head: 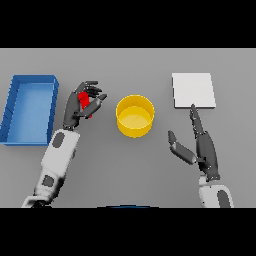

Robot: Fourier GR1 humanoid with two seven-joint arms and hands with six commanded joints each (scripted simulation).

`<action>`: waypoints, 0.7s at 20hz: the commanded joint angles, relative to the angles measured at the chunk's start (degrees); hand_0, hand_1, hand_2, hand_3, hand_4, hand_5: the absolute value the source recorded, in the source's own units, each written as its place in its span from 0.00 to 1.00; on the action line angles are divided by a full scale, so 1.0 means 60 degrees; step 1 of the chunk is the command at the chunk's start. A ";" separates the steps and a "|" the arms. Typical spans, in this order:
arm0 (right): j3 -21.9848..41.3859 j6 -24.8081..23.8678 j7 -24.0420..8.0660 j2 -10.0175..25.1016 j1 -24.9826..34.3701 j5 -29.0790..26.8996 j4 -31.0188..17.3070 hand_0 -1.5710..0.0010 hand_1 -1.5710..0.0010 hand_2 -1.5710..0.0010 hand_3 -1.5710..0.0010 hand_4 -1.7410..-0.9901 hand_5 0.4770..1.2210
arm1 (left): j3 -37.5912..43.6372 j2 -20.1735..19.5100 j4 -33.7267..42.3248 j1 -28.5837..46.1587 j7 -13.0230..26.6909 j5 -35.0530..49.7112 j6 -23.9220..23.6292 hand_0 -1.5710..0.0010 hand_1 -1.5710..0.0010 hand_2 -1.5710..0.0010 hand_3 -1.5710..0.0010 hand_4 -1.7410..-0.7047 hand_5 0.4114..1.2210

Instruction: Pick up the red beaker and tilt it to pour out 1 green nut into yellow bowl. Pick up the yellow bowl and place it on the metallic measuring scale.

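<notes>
Worktop (125,165), flat and grey, runs under everything I see. Farthest to my left sits a blue rectangular plastic tray (10,107) with raised walls, lying at a slight angle. Just beside it on the right is my left hand (75,107), its fingers and thumb curled round the small red beaker (85,101). The beaker sits inside my grasp, with only a strip of its red side showing between the dark fingers; I cannot tell how far it leans, nor see anything inside it. My left hand and the beaker are near the tray's right wall and to the left of the bowl, apart from both.

Near the middle stands the round yellow bowl (135,129), upright on the worktop, its opening facing up; nothing shows inside it. It lies between my two hands and touches neither.

To the right, my right hand (202,147) is over the worktop with fingers straight and spread, thumb pointing out towards the bowl, holding nothing. Its longest fingertip reaches the near edge of the flat, pale grey square measuring scale (194,90), which lies at the far right, well apart from the bowl.
</notes>
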State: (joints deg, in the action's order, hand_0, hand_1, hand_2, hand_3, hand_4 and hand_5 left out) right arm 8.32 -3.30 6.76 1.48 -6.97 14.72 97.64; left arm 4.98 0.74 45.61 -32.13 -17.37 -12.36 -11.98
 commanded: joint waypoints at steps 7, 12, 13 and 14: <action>-0.0065 0.0025 -0.0057 0.0010 0.0224 -0.0110 0.0011 1.00 1.00 1.00 1.00 0.71 0.27 | 0.0211 0.0178 -0.0421 -0.0240 -0.0821 0.0178 -0.0110 0.11 0.10 0.10 0.15 0.08 0.88; 0.0001 -0.0246 0.0038 -0.0002 0.0293 0.0302 -0.0212 1.00 1.00 1.00 1.00 0.80 0.25 | -0.0094 -0.0099 0.0368 -0.0353 -0.0269 -0.0021 -0.0201 0.03 0.03 0.03 0.05 0.03 0.88; 0.0004 -0.0263 0.0160 0.0047 0.0200 0.0366 -0.0249 1.00 1.00 1.00 1.00 0.82 0.25 | -0.0240 -0.0199 0.0543 -0.0368 -0.0155 -0.0141 -0.0165 0.03 0.03 0.03 0.04 0.02 0.88; -0.0026 -0.0246 0.0160 0.0137 0.0198 0.0392 -0.0244 1.00 1.00 1.00 1.00 0.83 0.24 | -0.0441 -0.0348 0.0768 -0.0422 0.0035 -0.0306 -0.0063 0.02 0.02 0.02 0.03 0.02 0.88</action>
State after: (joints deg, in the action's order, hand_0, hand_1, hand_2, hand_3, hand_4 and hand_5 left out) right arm 8.15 -4.78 7.71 2.33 -5.78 17.06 96.18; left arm 2.35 -1.36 50.26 -34.70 -17.38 -14.09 -12.27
